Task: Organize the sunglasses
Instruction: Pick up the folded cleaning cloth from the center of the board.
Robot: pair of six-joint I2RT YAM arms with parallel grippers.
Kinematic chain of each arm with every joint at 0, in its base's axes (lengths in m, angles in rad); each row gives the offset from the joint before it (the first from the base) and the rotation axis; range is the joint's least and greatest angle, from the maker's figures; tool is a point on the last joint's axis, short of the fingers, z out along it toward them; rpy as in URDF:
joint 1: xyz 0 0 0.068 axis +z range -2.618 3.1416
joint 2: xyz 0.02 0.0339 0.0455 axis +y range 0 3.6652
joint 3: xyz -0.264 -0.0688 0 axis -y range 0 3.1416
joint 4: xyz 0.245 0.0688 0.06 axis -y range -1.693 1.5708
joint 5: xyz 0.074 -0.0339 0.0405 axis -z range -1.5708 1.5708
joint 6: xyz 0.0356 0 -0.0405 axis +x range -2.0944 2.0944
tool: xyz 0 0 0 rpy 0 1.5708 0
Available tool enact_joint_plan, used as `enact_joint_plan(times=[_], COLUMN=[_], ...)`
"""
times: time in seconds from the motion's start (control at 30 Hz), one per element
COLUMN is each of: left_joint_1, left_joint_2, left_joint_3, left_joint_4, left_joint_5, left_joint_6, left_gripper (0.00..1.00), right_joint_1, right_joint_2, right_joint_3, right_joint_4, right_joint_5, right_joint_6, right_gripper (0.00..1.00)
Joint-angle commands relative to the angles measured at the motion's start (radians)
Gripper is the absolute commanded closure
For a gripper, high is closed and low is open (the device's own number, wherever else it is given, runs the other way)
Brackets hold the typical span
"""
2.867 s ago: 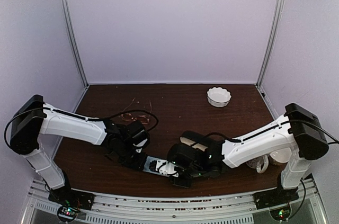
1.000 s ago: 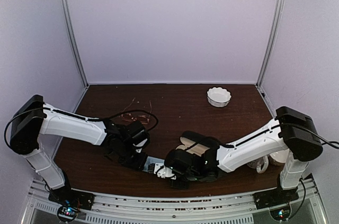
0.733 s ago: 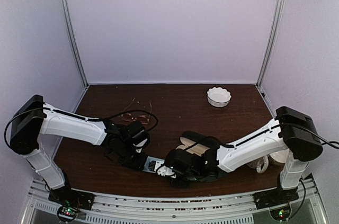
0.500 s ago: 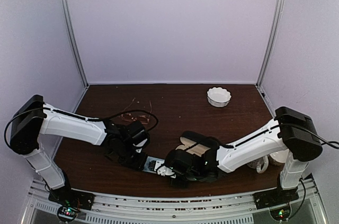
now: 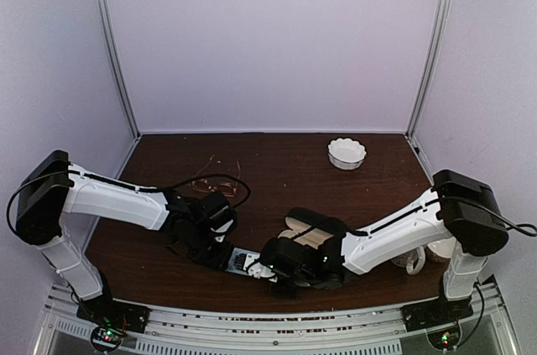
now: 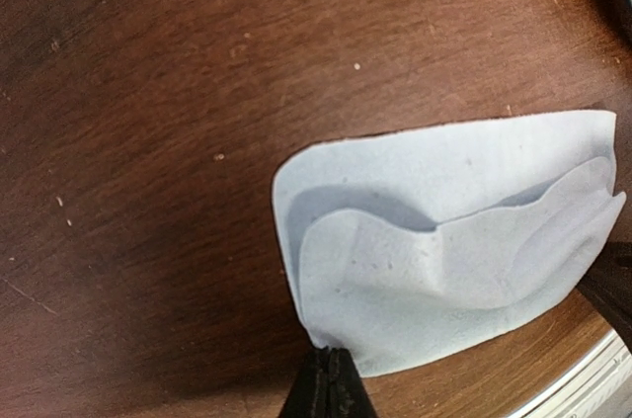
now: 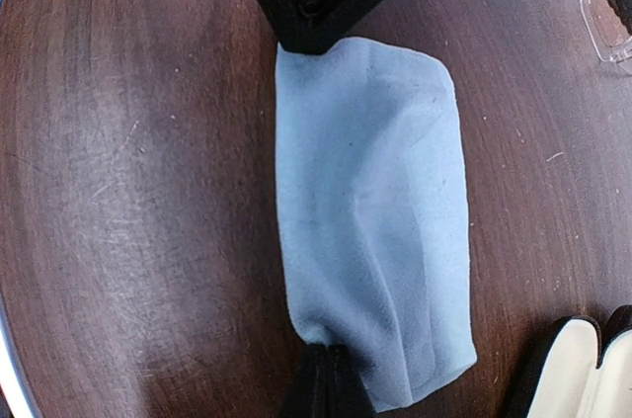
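Brown tabletop (image 5: 277,162), blue cloth (image 7: 365,201) tight in left gripper (image 6: 328,388) and right gripper (image 7: 326,374), copper-framed glasses (image 5: 201,180) overhead and partly in the right wrist view.

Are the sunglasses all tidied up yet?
Not yet. Nothing looks put away. Right now the left gripper and right gripper each pinch one end of the blue cloth, which is folded over. The copper glasses lie loose, apart from the open case. Putting them away is left to do.
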Motion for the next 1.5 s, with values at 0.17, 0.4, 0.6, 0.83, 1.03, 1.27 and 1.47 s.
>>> enact_joint_plan(times=[0.17,0.4,0.6,0.83,1.03,1.27,1.47], left_joint_1=[-0.016,-0.022,-0.022,-0.025,-0.035,-0.116,-0.181], left_joint_2=[-0.037,-0.072,-0.099,-0.132,-0.121,-0.114,-0.122], left_joint_3=[0.002,0.04,0.068,0.092,0.11,0.12,0.042], left_joint_4=[-0.055,-0.1,-0.142,-0.169,-0.168,-0.089,0.018], left_joint_5=[0.01,0.013,0.016,0.029,0.033,-0.017,-0.062], left_joint_6=[-0.033,-0.052,-0.063,-0.078,-0.087,0.027,0.176], left_gripper=[1.0,1.0,1.0,1.0,1.0,0.91,0.76], right_joint_1=[-0.006,-0.005,-0.005,-0.005,-0.005,-0.005,-0.003], right_joint_2=[-0.04,-0.115,-0.19,-0.275,-0.311,-0.29,-0.266], right_joint_3=[-0.056,-0.062,-0.063,-0.062,-0.081,-0.101,-0.103], right_joint_4=[-0.139,-0.176,-0.213,-0.254,-0.254,-0.237,-0.236], right_joint_5=[-0.066,-0.066,-0.07,-0.088,-0.093,-0.113,-0.114], right_joint_6=[0.045,0.062,0.077,0.099,0.121,0.135,0.134], right_gripper=[1.0,1.0,1.0,1.0,1.0,1.0,1.0])
